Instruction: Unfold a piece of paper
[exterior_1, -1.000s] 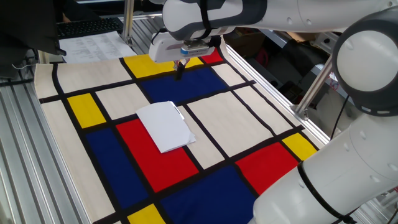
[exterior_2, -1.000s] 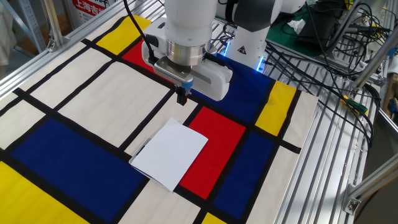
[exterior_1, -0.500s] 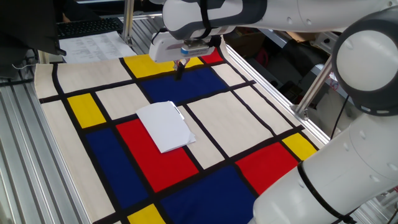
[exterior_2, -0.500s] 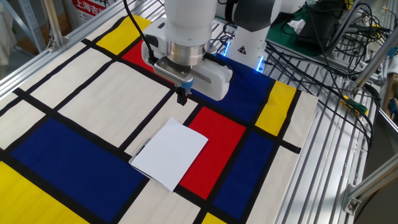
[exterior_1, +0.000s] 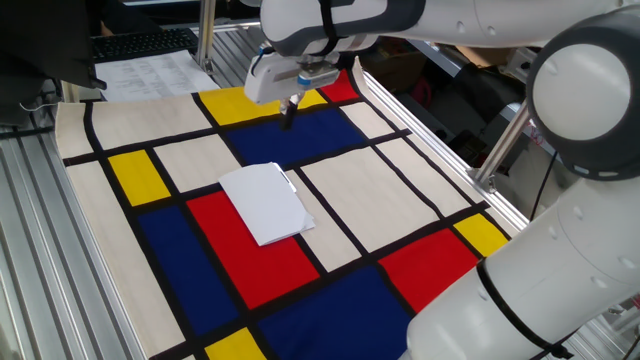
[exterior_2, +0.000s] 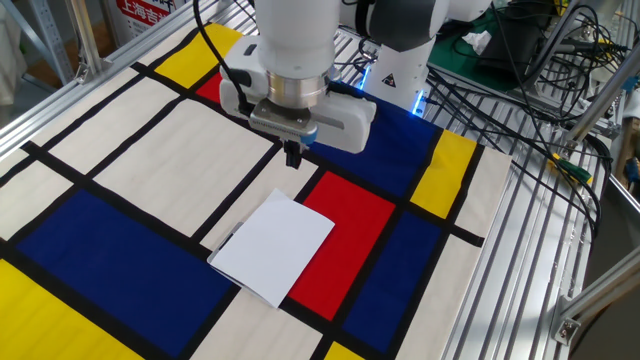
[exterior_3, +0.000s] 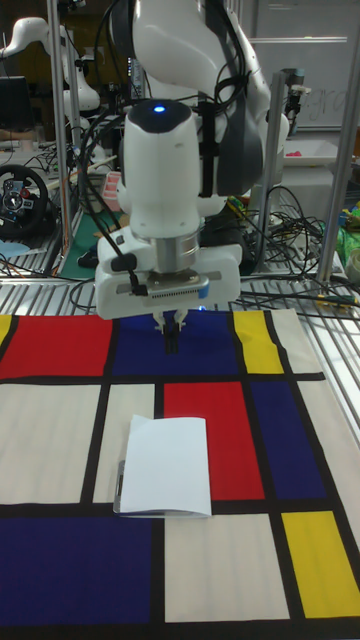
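The piece of paper (exterior_1: 265, 203) (exterior_2: 272, 247) (exterior_3: 165, 465) lies folded and flat on the colour-block cloth (exterior_1: 400, 200), across a red block and a cream block. A lower layer's edge peeks out along one side. My gripper (exterior_1: 289, 112) (exterior_2: 293, 155) (exterior_3: 172, 340) hangs above the cloth beyond the paper, over a dark blue block by the black stripe, apart from the sheet. Its two dark fingers are pressed together with nothing between them.
White sheets printed with grey text (exterior_1: 150, 70) and a black keyboard (exterior_1: 140, 42) lie off the cloth's far corner. An aluminium post (exterior_1: 505, 145) stands at the cloth's right edge. Cables (exterior_2: 540, 90) run over the slatted frame beside the arm's base.
The hand has turned slightly about its wrist; its fingertips stay over the same blue block. The paper has not moved.
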